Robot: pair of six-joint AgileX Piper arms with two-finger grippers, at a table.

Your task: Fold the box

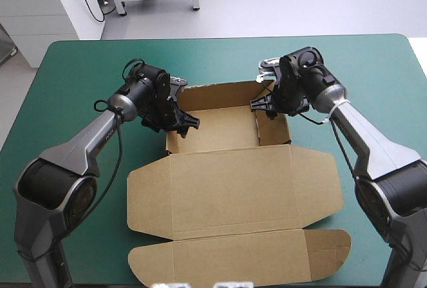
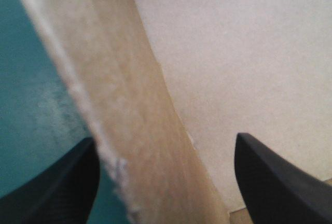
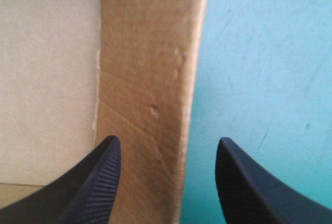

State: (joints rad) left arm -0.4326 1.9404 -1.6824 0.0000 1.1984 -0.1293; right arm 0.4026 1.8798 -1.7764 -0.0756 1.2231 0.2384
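- Left gripper [image 1: 183,123]: spread apart, astride the left wall [image 1: 172,140] of the box [image 1: 230,181].
- Right gripper [image 1: 265,105]: spread apart, astride the right wall [image 1: 275,129].
- Both walls run front-to-back; each arm is nearest its own side.

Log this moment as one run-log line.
box: walls up, lid flat | left gripper: open, straddling a side | right gripper: open, straddling opposite side

No readable text, label, brand, number or sign anywhere: brown box [image 1: 230,188] plain, teal-green cover [image 1: 80,68] unmarked.
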